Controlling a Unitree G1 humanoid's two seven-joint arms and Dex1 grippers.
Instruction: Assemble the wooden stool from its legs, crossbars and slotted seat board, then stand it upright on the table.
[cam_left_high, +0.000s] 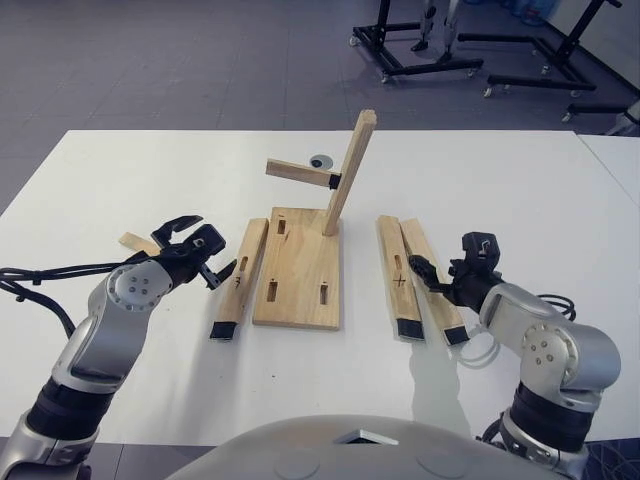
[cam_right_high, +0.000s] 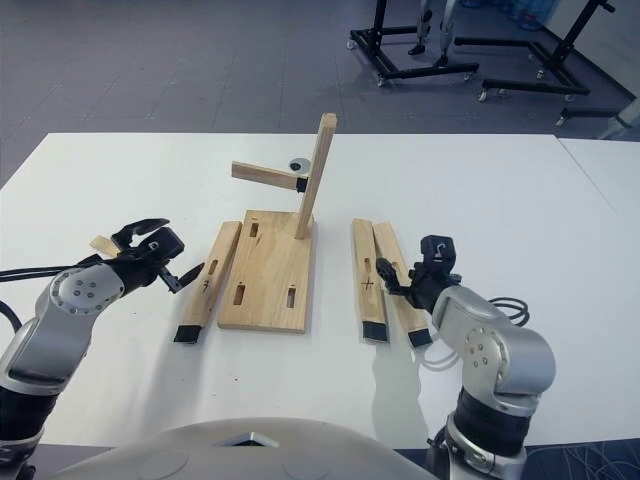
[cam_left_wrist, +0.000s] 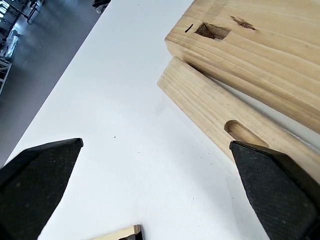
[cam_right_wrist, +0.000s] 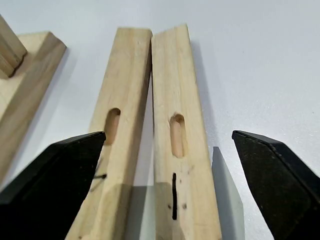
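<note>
The seat board (cam_left_high: 297, 268) lies flat in the middle of the table (cam_left_high: 520, 190); an upright leg (cam_left_high: 349, 172) stands tilted in a far slot and carries a crossbar (cam_left_high: 300, 174); the left gripper (cam_left_wrist: 156, 147), fingers spread wide, hovers just beside the single flat leg (cam_left_high: 240, 277); the right gripper (cam_right_wrist: 169, 134), fingers also spread, is above the pair of flat legs (cam_left_high: 415, 280)

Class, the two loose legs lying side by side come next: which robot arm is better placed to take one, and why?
Probably right. The right gripper is open over the paired legs; the left gripper sits left of the seat board, beside the single leg.
</note>
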